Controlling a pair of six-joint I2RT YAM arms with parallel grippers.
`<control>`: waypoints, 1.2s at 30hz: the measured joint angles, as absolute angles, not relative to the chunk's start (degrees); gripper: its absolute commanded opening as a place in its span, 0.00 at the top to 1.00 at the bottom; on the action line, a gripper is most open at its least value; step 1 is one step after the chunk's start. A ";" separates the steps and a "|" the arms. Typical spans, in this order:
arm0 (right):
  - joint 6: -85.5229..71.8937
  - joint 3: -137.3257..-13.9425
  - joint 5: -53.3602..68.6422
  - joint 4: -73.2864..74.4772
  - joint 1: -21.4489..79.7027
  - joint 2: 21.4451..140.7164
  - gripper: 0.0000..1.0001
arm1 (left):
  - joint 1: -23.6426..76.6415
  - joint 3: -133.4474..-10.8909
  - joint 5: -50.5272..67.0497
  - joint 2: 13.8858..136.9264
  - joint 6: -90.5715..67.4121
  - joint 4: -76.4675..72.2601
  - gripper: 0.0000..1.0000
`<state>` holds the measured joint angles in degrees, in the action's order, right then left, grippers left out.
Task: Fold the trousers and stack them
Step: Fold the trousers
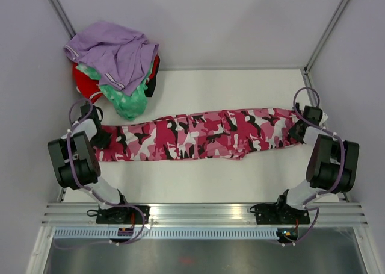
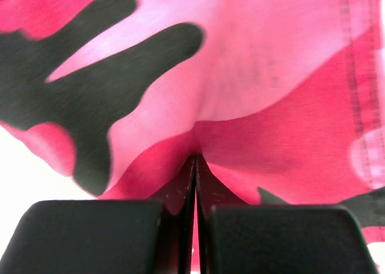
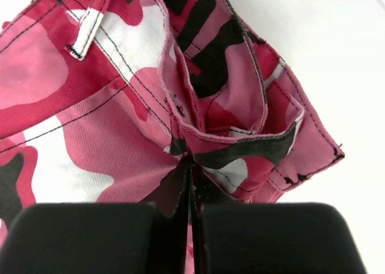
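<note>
Trousers [image 1: 198, 135] stretch lengthwise between left gripper [image 1: 100, 137] and right gripper [image 1: 298, 131], each closed tight, pinching one end

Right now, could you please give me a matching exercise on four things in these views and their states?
Things:
1 trousers
2 lavender garment
3 left gripper
4 right gripper

States:
A shut on the waistband end
B crumpled at the far left
C stretched out left to right
D shut on the leg end

Pairs: 1-C; 2-B; 3-D; 4-A
</note>
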<state>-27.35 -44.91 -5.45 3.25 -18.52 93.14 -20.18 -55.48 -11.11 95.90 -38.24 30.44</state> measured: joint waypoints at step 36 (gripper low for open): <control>-25.15 -47.75 -0.08 9.93 -10.98 92.31 1.00 | -17.61 -55.51 -1.39 94.61 -38.13 30.61 0.98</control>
